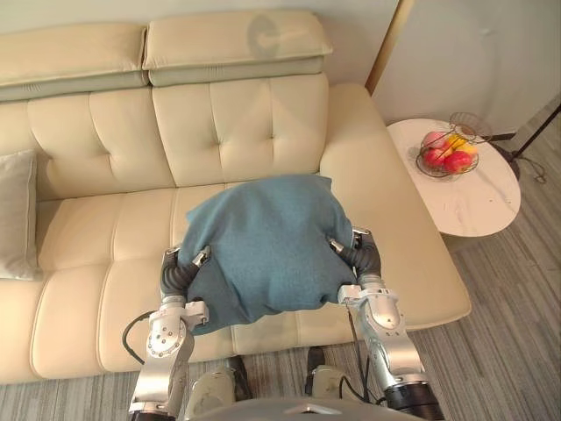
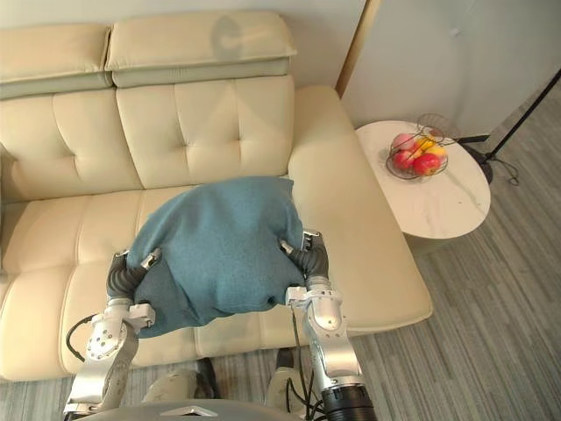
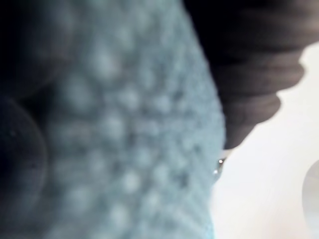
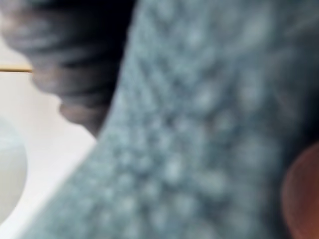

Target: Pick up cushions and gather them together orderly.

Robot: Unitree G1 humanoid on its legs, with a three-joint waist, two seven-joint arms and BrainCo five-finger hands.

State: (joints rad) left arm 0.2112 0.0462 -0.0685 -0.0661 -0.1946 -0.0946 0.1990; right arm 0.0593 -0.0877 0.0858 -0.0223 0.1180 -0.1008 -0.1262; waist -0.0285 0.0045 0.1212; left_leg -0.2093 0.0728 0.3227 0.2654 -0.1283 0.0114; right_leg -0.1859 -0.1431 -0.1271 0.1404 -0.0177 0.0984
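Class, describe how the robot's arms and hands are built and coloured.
The left arm and right arm are silver-grey metal, in blocky segments with round joint housings. The left hand and right hand have backs and wrists under dark ribbed covers like bellows. The right arm has a black band lower down.

cream leather sofa point(image 1: 105, 237) fills the left and centre; at right, a round white side table point(image 1: 478, 206) carries a wire bowl point(image 1: 472, 130) of red and yellow fruit point(image 1: 445, 156).

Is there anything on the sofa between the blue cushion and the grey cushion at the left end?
Nothing visible does: only cream sofa seat lies between the blue cushion and the grey cushion.
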